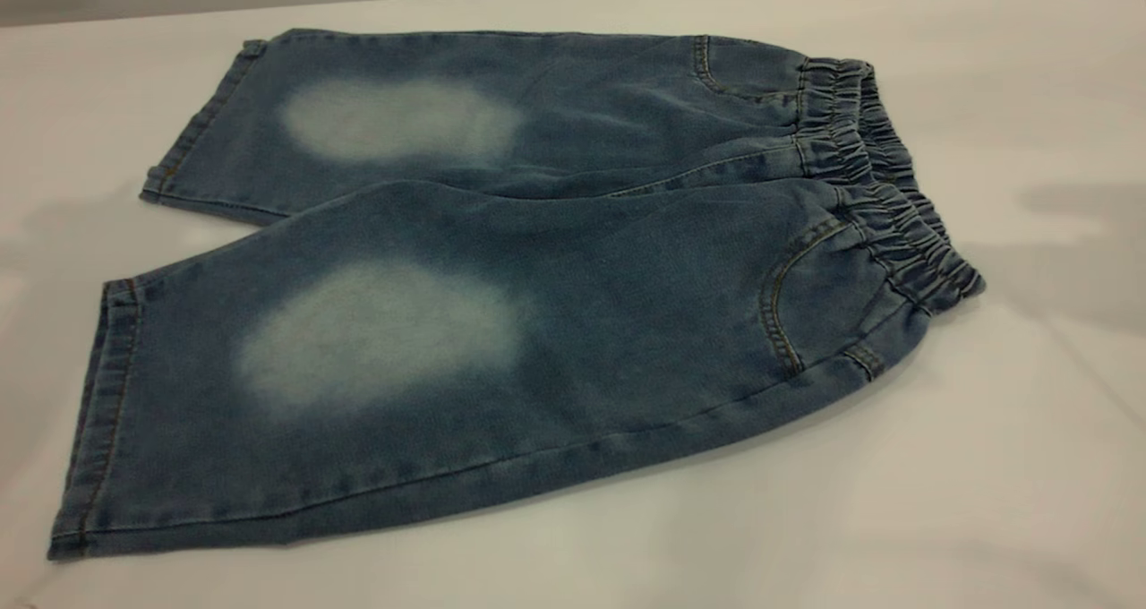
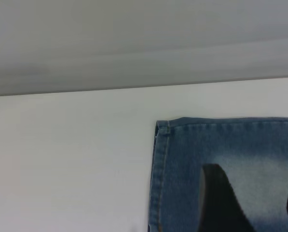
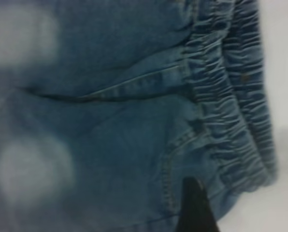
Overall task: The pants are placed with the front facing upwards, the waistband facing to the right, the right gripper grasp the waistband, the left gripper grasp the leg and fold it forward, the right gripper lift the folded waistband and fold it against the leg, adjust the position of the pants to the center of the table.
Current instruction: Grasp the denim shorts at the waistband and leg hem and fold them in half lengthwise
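Plainly, the pants [image 1: 501, 304] lie flat and unfolded on the white surface [image 1: 1030, 466], front up, with the waistband [image 1: 886, 206] at the right end and both leg hems at the far end from it. Nothing is folded yet, and neither arm shows in the exterior view.

In the left wrist view the left gripper [image 2: 257, 203] hovers over a leg just inside its hem corner; two dark fingers [image 2: 221, 203] stand well apart, holding nothing. In the right wrist view only one dark finger of the right gripper [image 3: 194, 208] shows, over the denim just beside the waistband's end, so I cannot tell how its fingers are set.

The likely risks: the waistband is thick and ruched, so a shallow pinch could catch only the top layer and let the back layer drag. The left fingers sit inboard of the hem; closing there may bunch cloth instead of taking the edge. Uneven lifts would skew the fold.
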Action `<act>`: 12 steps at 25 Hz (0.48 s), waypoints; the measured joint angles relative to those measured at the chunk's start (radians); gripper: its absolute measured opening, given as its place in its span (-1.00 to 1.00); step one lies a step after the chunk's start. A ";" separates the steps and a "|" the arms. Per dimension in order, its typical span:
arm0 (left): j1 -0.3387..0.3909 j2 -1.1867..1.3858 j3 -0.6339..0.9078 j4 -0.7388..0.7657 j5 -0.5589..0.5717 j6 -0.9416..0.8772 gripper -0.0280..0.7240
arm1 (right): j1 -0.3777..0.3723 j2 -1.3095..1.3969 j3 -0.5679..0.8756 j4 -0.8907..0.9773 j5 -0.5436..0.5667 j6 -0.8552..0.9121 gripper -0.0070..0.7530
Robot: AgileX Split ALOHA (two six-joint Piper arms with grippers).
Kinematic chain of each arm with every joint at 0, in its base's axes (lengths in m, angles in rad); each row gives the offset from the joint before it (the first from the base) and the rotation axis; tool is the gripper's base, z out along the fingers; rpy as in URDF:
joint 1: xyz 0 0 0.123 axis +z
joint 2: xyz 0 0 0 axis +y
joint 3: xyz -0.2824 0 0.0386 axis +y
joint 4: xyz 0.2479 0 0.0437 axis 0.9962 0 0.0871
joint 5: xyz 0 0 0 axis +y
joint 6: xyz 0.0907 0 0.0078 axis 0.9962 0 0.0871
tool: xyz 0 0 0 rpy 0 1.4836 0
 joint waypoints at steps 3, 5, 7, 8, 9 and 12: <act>0.000 0.000 0.000 0.000 0.003 -0.001 -0.06 | -0.079 0.047 0.020 0.125 0.047 -0.131 0.06; 0.000 0.000 0.000 0.000 0.015 -0.001 -0.06 | -0.115 0.084 0.038 0.177 0.046 -0.202 0.06; 0.000 0.000 0.000 0.000 0.021 -0.002 -0.06 | -0.137 0.122 0.053 0.218 0.019 -0.253 0.06; 0.000 0.000 0.000 0.000 0.021 -0.002 -0.06 | -0.142 0.143 0.057 0.229 0.015 -0.275 0.06; 0.000 0.000 0.000 0.000 0.020 -0.005 -0.06 | -0.141 0.164 0.059 0.234 0.017 -0.295 0.06; 0.000 0.000 0.000 -0.004 0.019 -0.003 -0.06 | -0.140 0.222 0.058 0.277 0.019 -0.355 0.06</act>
